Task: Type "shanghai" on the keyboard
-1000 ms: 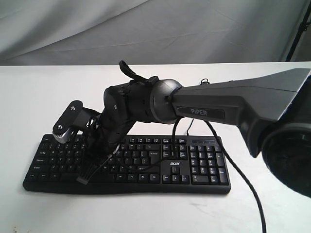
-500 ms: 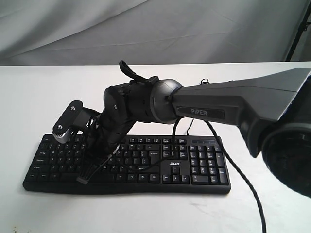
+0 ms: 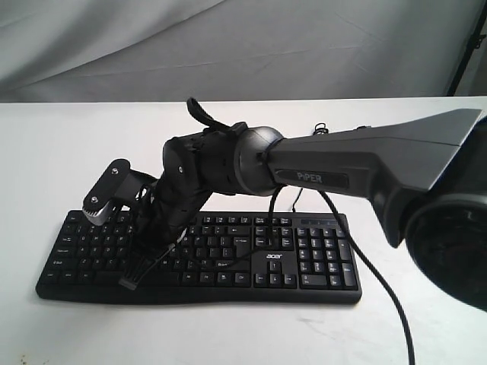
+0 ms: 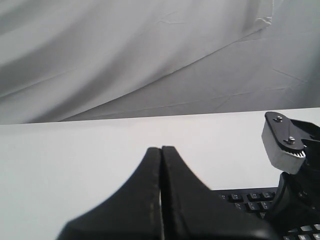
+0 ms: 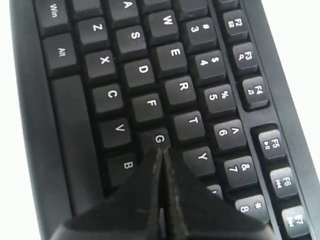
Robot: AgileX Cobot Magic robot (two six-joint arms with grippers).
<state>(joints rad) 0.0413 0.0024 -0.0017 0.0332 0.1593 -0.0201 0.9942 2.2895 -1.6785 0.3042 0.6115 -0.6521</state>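
Keyboard: one black full-size keyboard (image 3: 221, 277) with white legends, lying flat on the white table (image 3: 68, 137) with its long side across the exterior view.
Keyboard parts: one number pad (image 3: 327, 262) at the right end; one small white "acer" logo (image 3: 274, 266) just left of it.
Arms in the exterior view: one, a dark arm (image 3: 358, 171) lettered "PiPER", reaching in from the right and bending down over the keyboard's left half.
Grippers: two, one in each wrist view.
Right gripper (image 5: 160, 150): its two fingers are pressed together with no gap, nothing between them; the tip sits right at the G key (image 5: 158, 139), between the B and Y keys. Whether it touches a key cannot be told.
Left gripper (image 4: 161, 149): two fingers closed flat against each other, holding nothing, raised over bare table beside the keyboard's end; not seen in the exterior view.
Cables: one black cable (image 3: 380, 281) drops from the arm past the number pad to the lower edge; one thinner black lead (image 3: 228, 262) crosses the keys.
Backdrop: one grey cloth (image 3: 228, 46) behind the table.
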